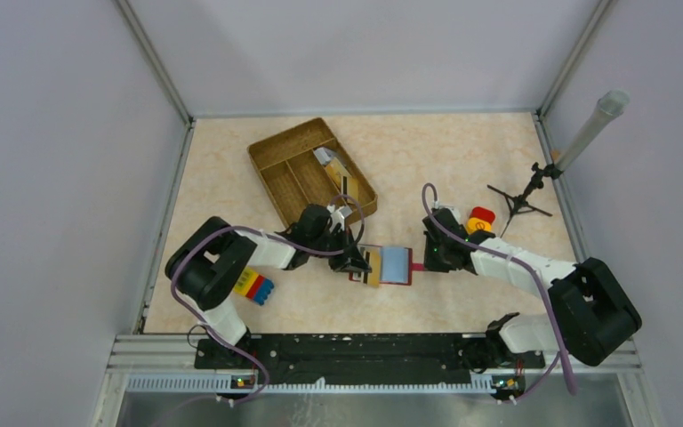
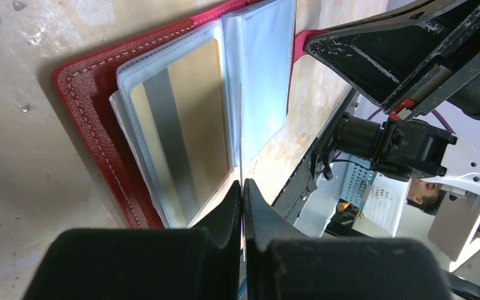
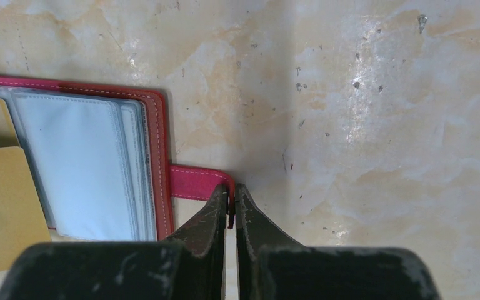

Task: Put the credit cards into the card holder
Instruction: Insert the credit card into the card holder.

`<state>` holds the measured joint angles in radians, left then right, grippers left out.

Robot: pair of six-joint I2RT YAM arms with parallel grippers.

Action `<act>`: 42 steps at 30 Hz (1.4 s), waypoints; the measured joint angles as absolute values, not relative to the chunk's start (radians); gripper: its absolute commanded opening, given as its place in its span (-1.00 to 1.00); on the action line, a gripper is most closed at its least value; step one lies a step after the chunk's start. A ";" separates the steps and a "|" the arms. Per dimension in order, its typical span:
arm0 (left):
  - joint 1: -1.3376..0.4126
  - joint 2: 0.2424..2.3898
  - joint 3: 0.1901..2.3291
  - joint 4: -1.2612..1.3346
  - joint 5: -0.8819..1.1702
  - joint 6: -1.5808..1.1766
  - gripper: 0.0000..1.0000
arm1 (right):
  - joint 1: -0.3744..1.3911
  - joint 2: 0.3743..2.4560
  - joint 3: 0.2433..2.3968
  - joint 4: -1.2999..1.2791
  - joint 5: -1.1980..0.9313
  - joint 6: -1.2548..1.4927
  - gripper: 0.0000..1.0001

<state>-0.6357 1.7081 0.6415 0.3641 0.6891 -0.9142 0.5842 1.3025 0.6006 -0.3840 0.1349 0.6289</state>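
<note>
Partway: two cards at the holder, more waiting in the tray.
The card holder (image 1: 396, 265) lies open mid-frame on the bench (image 1: 462, 151), and a tan card (image 2: 197, 109) is on its left page, apparently sleeved. The left gripper (image 2: 242, 184) is clenched on a thin edge-on card. The right gripper (image 3: 232, 190) pinches the red tab (image 3: 194, 182). The other credit cards (image 1: 336, 167) sit in the wicker tray (image 1: 286, 178), upper centre.

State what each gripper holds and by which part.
Right gripper pinches the red leather card holder by the end of its strap tab. Left gripper is shut on the edge of a thin card, edge-on.
</note>
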 measured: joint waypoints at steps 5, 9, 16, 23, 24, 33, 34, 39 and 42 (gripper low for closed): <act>-0.636 1.718 0.641 0.375 0.693 -0.921 -1.00 | 0.584 1.304 0.601 -0.384 0.135 0.629 -1.00; -0.636 1.727 0.642 0.387 0.696 -0.922 -1.00 | 0.584 1.304 0.601 -0.384 0.135 0.629 -1.00; -0.636 1.753 0.652 0.403 0.696 -0.921 -1.00 | 0.584 1.305 0.603 -0.384 0.136 0.628 -1.00; -0.636 1.764 0.656 0.412 0.696 -0.918 -1.00 | 0.584 1.306 0.603 -0.384 0.136 0.628 -1.00; -0.636 1.768 0.659 0.413 0.696 -0.918 -1.00 | 0.584 1.306 0.603 -0.384 0.136 0.628 -1.00; -0.636 1.792 0.674 0.422 0.696 -0.918 -1.00 | 0.584 1.307 0.603 -0.384 0.136 0.628 -1.00; -0.636 1.792 0.674 0.424 0.696 -0.918 -1.00 | 0.584 1.307 0.603 -0.384 0.136 0.628 -1.00; -0.636 1.800 0.675 0.435 0.696 -0.918 -1.00 | 0.584 1.308 0.604 -0.384 0.136 0.627 -1.00; -0.635 1.808 0.675 0.451 0.696 -0.920 -1.00 | 0.584 1.309 0.604 -0.383 0.136 0.625 -1.00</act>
